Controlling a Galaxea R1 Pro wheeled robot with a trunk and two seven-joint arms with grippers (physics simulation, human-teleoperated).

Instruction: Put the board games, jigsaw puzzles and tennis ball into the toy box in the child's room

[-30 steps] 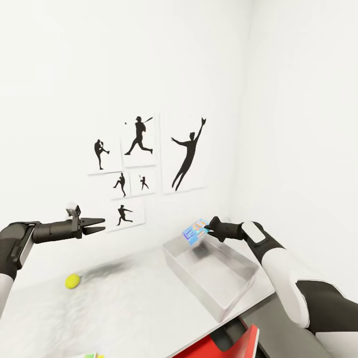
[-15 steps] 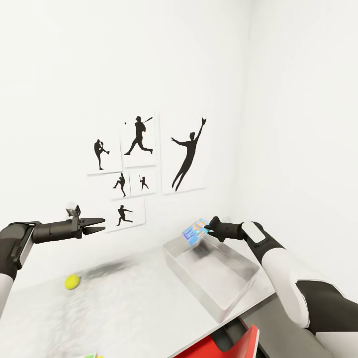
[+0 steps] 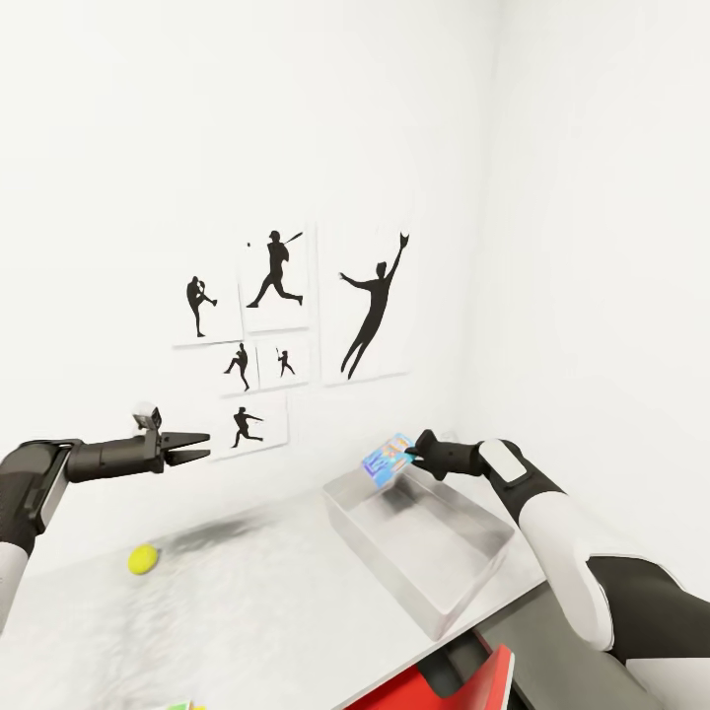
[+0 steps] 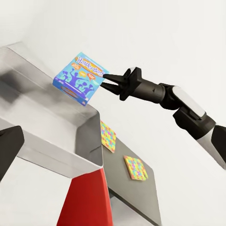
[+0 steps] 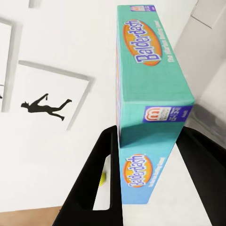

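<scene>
Balderdash, the small blue board game (image 3: 387, 460), hangs pinched by one edge in the right end effector (image 3: 416, 455), held over the far end of the toy box (image 3: 424, 552); the left wrist view shows it tilted above the bin's rim, clear of the walls, which looks like a hold meant for a drop into the open tray rather than a careful lay-down; in the right wrist view the two black fingers (image 5: 101, 188) clamp the box's narrow side, so it juts forward past the fingertips and can go in without the arm entering the bin. The toy box sits at the corner of the pale worktop (image 3: 247, 611), near the wall with the sports-silhouette pictures (image 3: 276, 325); it appears to hold nothing yet. The left end effector (image 3: 197, 447) hovers level above the worktop, well apart from the bin, fingers wide open and holding nothing; I judge it parked out of the way. The tennis ball (image 3: 143, 559) rests on the worktop below that arm; two jigsaw puzzles (image 4: 108, 136) lie flat on the darker surface beyond the bin, seen from the left wrist; all three await their turn.
</scene>
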